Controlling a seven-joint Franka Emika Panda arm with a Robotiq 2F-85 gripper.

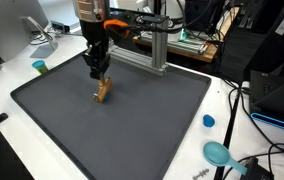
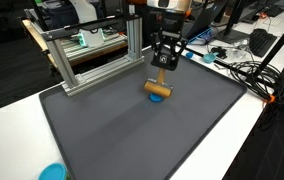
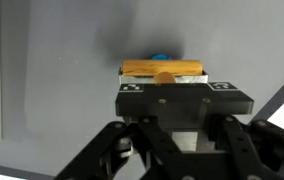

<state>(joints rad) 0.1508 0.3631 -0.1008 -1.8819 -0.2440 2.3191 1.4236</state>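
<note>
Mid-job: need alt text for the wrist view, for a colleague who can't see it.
The gripper is shut on a tan wooden roller lying crosswise at its fingertips, over a dark grey mat. A small blue thing shows just beyond the roller.

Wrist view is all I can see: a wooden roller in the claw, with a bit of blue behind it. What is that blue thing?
Observer: In an exterior view it is a blue round piece under the wooden roller that the gripper holds. It rests on the dark mat.
Operator: Is anything else close by?
Observer: An aluminium frame stands along one edge of the mat.
Operator: Any more blue things around?
Observer: Yes, a small blue cap and a teal round thing lie on the white table, off the mat.
</note>
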